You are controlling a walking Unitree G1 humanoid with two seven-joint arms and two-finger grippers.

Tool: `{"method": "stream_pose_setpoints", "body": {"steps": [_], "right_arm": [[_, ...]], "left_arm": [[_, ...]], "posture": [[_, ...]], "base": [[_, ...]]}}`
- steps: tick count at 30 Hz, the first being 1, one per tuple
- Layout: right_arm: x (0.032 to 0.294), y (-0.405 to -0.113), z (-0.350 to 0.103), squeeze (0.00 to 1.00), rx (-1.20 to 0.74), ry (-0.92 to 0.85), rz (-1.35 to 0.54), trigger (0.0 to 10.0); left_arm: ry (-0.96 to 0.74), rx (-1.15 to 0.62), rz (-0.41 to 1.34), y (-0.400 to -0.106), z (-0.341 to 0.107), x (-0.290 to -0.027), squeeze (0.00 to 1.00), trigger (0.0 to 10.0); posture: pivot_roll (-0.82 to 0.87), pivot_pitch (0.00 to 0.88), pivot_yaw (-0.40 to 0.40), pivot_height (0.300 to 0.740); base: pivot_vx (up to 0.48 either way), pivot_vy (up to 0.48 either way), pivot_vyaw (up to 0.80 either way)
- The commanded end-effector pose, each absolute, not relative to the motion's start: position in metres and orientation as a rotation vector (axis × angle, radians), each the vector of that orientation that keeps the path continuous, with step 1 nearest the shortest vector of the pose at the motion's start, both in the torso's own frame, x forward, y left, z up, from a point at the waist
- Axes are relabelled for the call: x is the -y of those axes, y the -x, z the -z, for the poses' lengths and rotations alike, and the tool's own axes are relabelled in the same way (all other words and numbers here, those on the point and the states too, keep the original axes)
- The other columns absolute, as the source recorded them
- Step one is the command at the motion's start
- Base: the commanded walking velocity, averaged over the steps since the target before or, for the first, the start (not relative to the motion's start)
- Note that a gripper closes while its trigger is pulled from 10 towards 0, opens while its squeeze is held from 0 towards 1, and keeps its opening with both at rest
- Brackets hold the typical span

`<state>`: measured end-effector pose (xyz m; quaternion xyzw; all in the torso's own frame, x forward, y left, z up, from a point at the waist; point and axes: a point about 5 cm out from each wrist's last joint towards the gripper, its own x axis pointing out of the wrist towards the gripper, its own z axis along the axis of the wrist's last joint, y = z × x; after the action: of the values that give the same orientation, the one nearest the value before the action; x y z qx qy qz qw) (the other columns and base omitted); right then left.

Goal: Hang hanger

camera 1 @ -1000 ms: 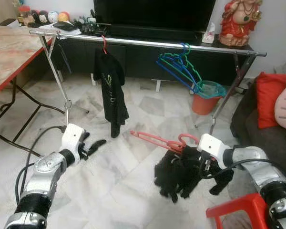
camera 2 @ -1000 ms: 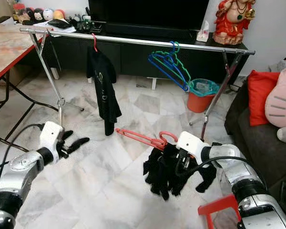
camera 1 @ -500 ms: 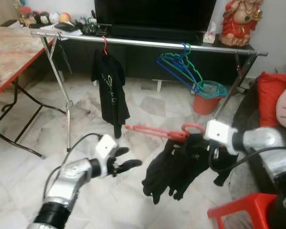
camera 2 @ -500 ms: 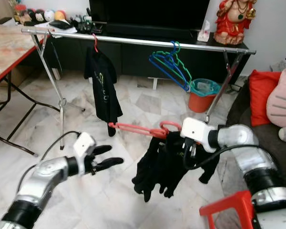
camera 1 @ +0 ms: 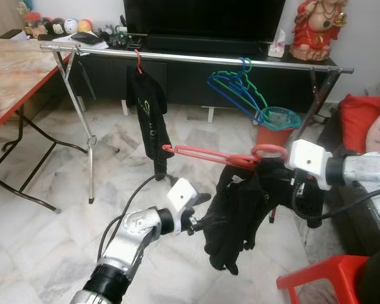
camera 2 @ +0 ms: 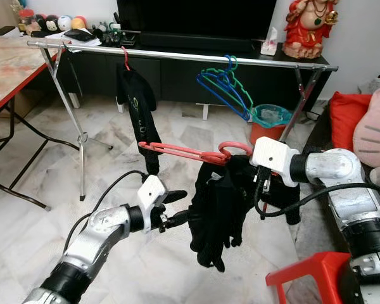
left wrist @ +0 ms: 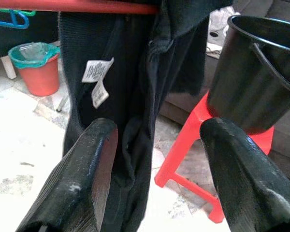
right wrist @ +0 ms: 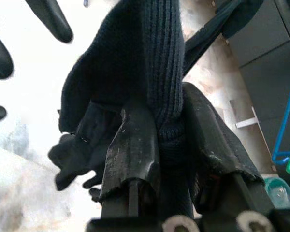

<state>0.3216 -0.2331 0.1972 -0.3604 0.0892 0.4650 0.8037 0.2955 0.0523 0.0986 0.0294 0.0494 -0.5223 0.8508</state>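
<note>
One red hanger (camera 1: 206, 154) with a black garment (camera 1: 237, 209) hangs mid-frame, well short of the rail (camera 1: 196, 58). Right gripper (right wrist: 166, 145) pinches the hanger together with knit fabric; it may slip. Left gripper (left wrist: 154, 164), spread, nears the cloth, risking a snag.

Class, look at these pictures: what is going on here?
The robot's right claw is shut on a black garment that hangs from a red hanger, held up in front of the rail. The left claw, fingers open, reaches toward the hanging cloth. The hanger is not yet on the rail, where another black garment and empty hangers hang.
</note>
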Motion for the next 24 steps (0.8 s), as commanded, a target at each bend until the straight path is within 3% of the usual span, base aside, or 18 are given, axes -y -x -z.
{"method": "stream_pose_setpoints", "body": {"steps": [1,15,24], "right_arm": [[0.235,-0.319,-0.214,0.00,-0.129,0.772,-0.977,0.0],[0.236,-0.312,-0.236,0.00,-0.109,0.825,-0.971,0.0],[0.221,-0.308,-0.243,0.00,-0.083,0.839,-1.035,0.0]], "left_arm": [[-0.082,-0.097,1.116,-0.297,-0.099,-0.041,0.00,10.0],[-0.130,-0.082,0.822,-0.325,-0.092,-0.049,0.00,10.0],[-0.117,-0.117,0.847,-0.321,-0.080,-0.038,0.00,10.0]], "posture": [[-0.06,0.000,0.000,0.740],[-0.07,0.000,-0.005,0.740],[-0.08,0.000,-0.015,0.740]], "base": [[0.000,0.000,0.00],[0.000,0.000,0.00],[0.000,0.000,0.00]]}}
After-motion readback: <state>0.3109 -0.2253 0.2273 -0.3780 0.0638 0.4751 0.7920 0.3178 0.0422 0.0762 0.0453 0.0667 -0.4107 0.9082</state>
